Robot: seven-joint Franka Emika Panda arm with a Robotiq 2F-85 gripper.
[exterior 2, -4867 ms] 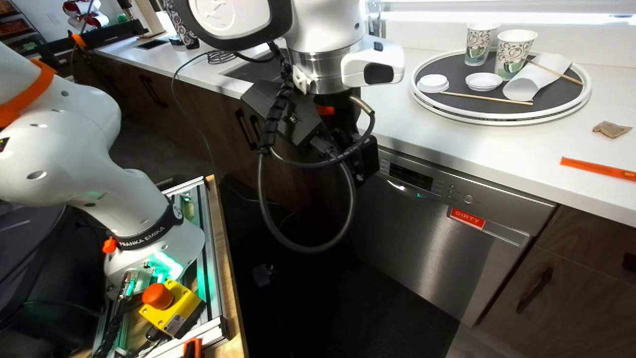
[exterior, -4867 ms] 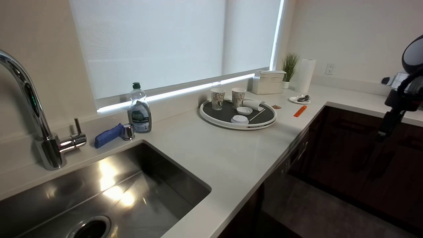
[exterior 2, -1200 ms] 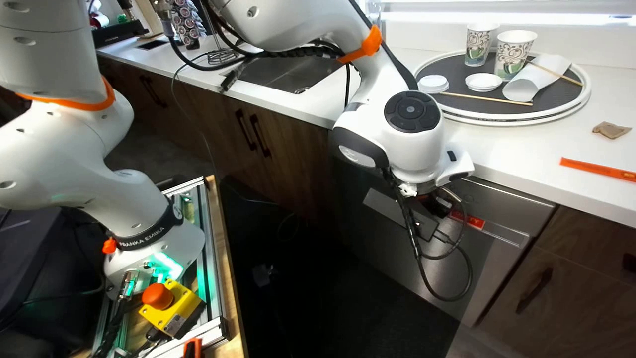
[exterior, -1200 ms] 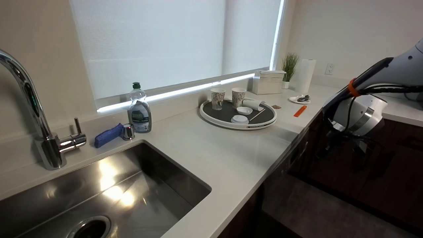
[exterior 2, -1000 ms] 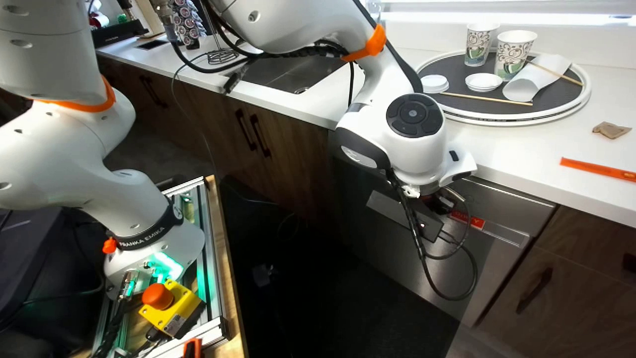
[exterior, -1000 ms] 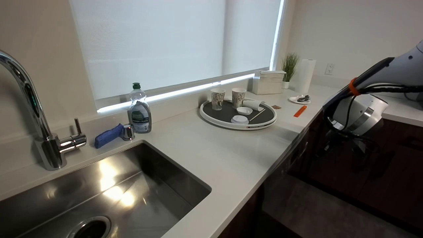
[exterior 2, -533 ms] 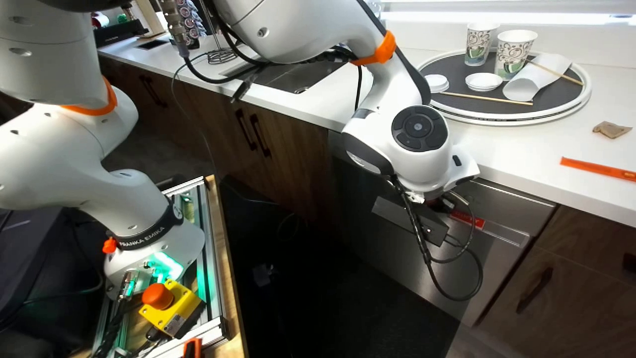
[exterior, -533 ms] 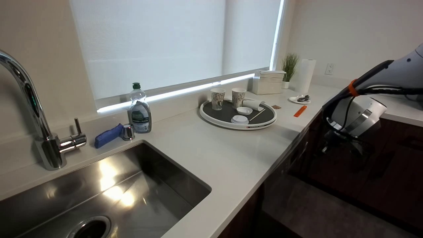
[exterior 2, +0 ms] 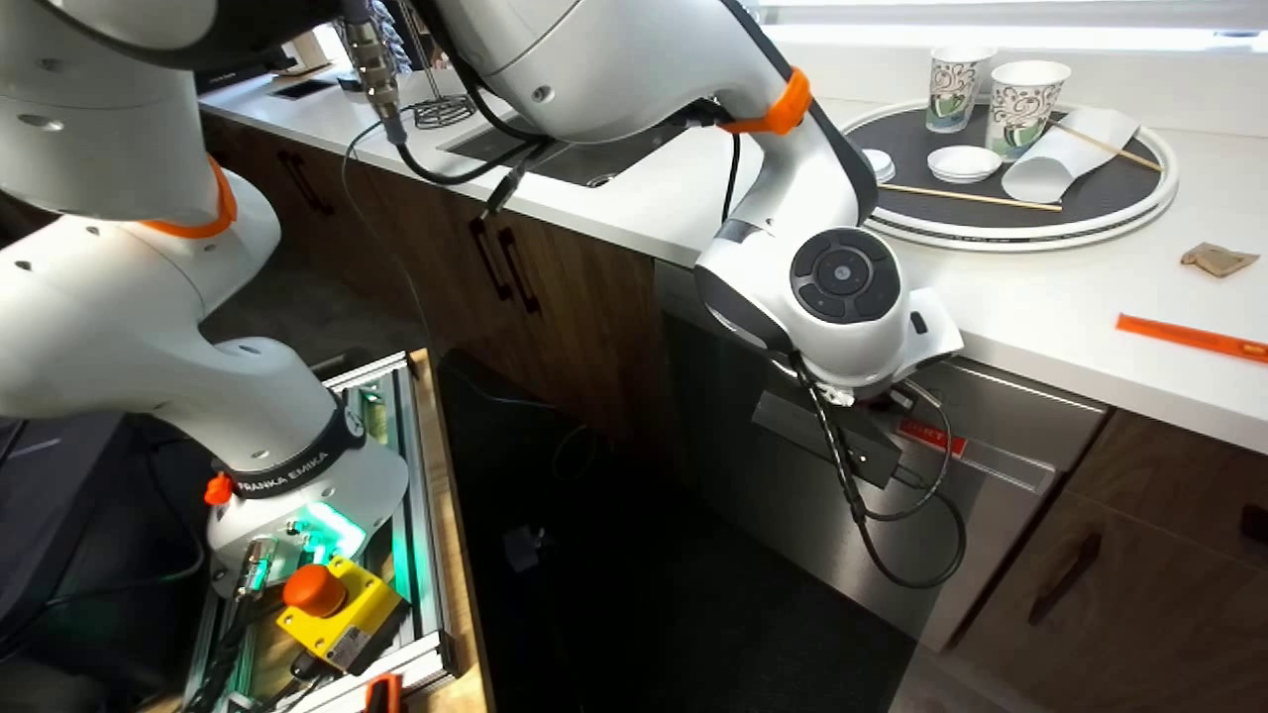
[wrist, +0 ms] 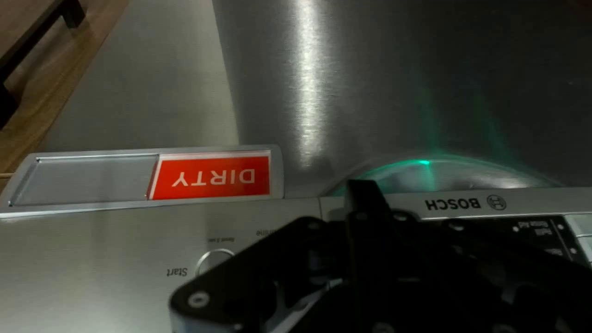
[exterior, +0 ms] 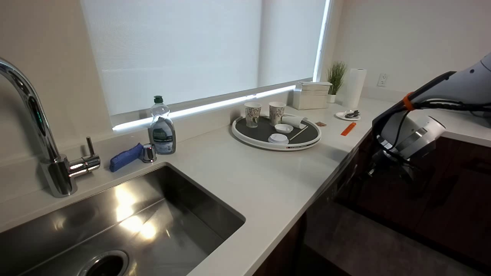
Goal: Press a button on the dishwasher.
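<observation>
Facing brushed-steel dishwasher (wrist: 273, 106) — black gripper (wrist: 364, 186), jaws together; round Start button (wrist: 211, 261)

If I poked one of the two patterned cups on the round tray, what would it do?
Either patterned cup would probably tip easily: it stands tall and narrows toward its base. It's likely light, since it looks like paper, though I can't see whether anything's inside. Squeezed hard, it might dent, as its wall looks thin.

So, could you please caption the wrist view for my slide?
Closed gripper before a dishwasher with red DIRTY sign, Start button partly hidden.
</observation>
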